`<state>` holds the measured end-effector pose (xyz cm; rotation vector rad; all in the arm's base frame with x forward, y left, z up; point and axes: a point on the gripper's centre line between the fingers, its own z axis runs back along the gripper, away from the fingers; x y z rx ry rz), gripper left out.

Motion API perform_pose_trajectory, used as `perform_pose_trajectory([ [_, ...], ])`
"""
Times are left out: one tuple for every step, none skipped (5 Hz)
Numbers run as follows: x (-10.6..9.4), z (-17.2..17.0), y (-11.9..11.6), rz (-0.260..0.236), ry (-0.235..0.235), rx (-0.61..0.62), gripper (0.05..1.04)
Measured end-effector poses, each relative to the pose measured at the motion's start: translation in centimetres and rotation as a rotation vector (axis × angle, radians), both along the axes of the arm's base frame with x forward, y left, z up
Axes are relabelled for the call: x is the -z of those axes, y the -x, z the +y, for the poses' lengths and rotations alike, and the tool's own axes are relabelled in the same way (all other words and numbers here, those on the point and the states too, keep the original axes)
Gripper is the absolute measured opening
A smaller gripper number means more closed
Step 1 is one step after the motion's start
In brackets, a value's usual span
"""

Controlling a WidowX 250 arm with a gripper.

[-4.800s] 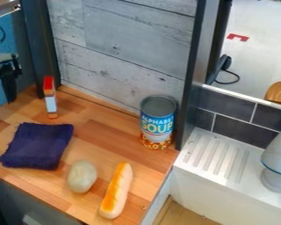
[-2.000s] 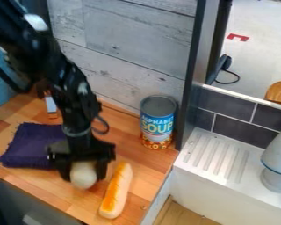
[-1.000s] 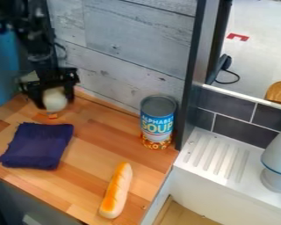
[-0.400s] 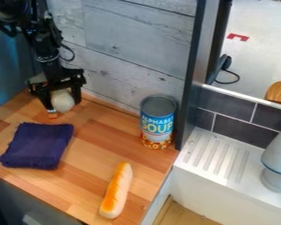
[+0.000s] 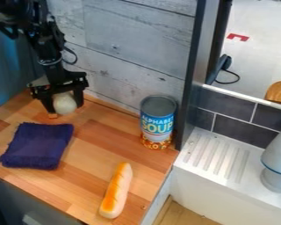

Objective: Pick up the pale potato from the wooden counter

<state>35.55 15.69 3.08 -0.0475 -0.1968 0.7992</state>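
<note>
The gripper (image 5: 65,105) has its fingers (image 5: 79,97) closed around a pale rounded thing (image 5: 64,102), 1 on each side of it, at about 9 o'clock in the view. To handle this well, the grip should stay firm yet gentle, since a smooth, curved surface could roll or slip out if squeezed off its middle. Slow, level moves would suit it, with room kept from the plank wall (image 5: 128,66) behind and the small narrow box (image 5: 52,116), whose foot peeks out at 7 o'clock from the held thing. Any lowering ought to be straight down, with the fingers parted only once the bench (image 5: 96,145) bears the weight.

Against the 1st frame, the pale thing has left its spot between the dark blue cloth (image 5: 37,146) and the bread stick (image 5: 116,190), and the arm has come in. Since the last frame, the gripper has shifted slightly toward 4 o'clock. The cloth, at 7 o'clock from the gripper, the bread, at 5, and the soup can (image 5: 157,123), between 3 and 4, have not moved
</note>
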Motion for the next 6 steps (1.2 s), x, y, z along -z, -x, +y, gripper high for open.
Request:
perform_pose_trajectory([
  [-0.1,0.4,0.3,0.014,-0.017,-0.017,0.900],
  [-0.9,0.9,1.4,-0.005,-0.047,-0.082,0.900],
  [0.7,-0.5,-0.7,-0.005,-0.078,-0.120,0.900],
  [3.5,-4.0,-4.0,0.025,-0.061,-0.069,0.900],
  [4.9,-4.7,-6.0,0.031,-0.050,-0.053,0.900],
  [5.0,-4.8,-6.0,0.025,-0.044,-0.065,0.900],
])
